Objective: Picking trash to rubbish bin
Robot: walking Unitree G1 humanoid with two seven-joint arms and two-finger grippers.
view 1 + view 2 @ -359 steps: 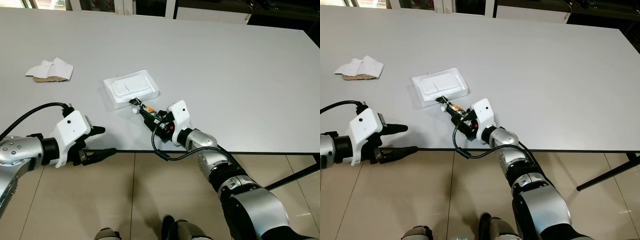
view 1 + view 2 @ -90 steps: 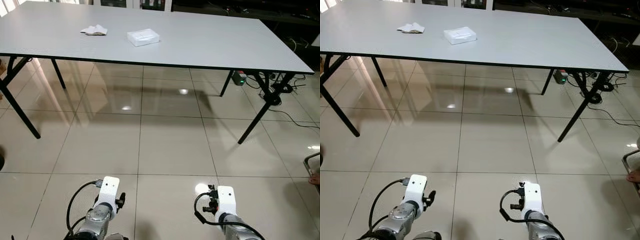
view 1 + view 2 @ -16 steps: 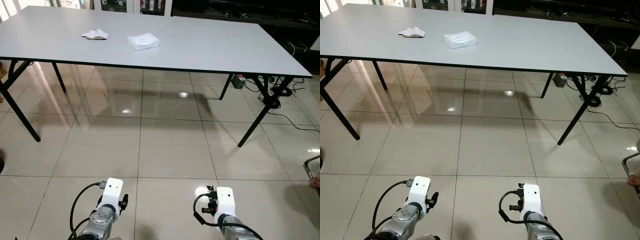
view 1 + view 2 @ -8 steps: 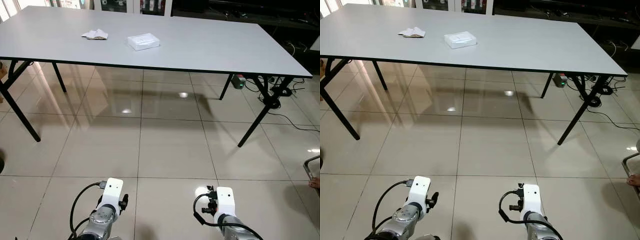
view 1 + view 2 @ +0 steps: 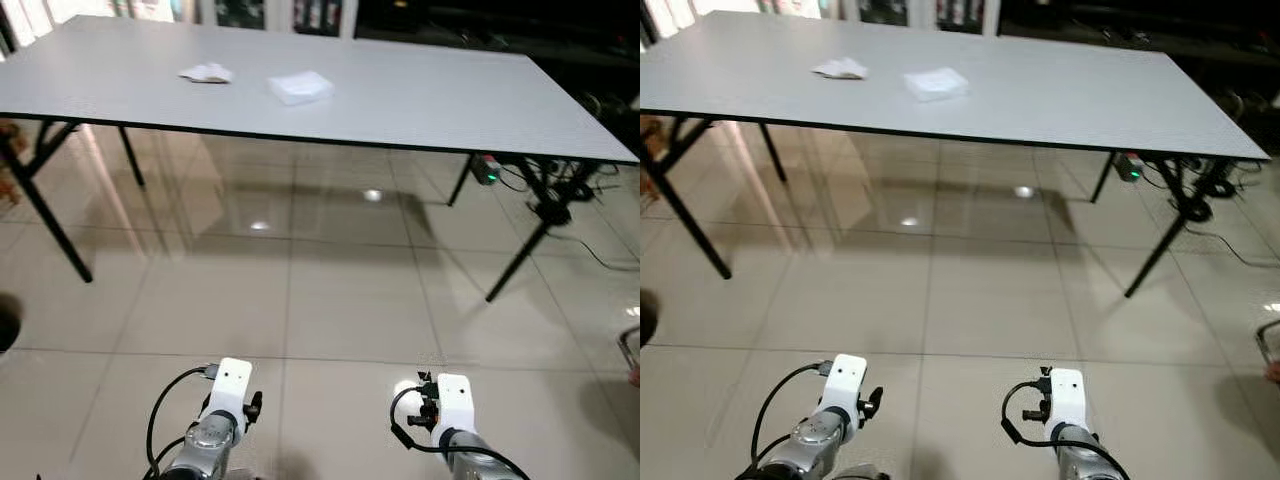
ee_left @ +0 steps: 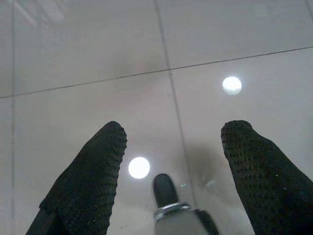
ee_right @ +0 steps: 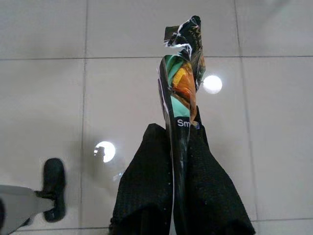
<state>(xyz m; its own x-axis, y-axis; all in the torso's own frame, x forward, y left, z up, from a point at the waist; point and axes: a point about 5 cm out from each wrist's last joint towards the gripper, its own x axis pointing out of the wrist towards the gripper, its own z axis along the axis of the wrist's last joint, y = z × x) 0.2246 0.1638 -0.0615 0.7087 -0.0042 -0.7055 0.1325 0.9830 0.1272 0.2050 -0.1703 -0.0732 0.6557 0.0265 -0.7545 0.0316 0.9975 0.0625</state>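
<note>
Right gripper (image 7: 176, 161) is seen in its own wrist view clamped tight on a crumpled snack wrapper (image 7: 181, 83), which is pinched between the two black fingers (image 7: 146, 186) and sticks out past their tips. Green, orange and dark print can be made out on it, plus a bit of white lettering. Glossy floor tiles (image 7: 44, 98) with lamp glare are seen behind it, and a dark robot foot (image 7: 53, 182) is caught off to one side.

Left gripper (image 6: 171, 147) is shown in its wrist view spread wide with nothing held, the two dotted black fingers (image 6: 93, 176) well apart over the same tiles, with another dark foot tip seen between them.

From the head views (a bit blurry) both arms are held low over the floor, well short of the long grey table (image 5: 420, 90); only the white wrist housings of the left arm (image 5: 232, 385) and right arm (image 5: 452, 398) are really made out. On the table, near its middle, a white foam tray (image 5: 300, 87) is lying, and a crumpled white paper (image 5: 205, 72) is sitting just beside it, further to the left. Black table legs (image 5: 515, 262) and some cables are visible under the table's right end, where a small green light (image 5: 490, 176) is glowing.
</note>
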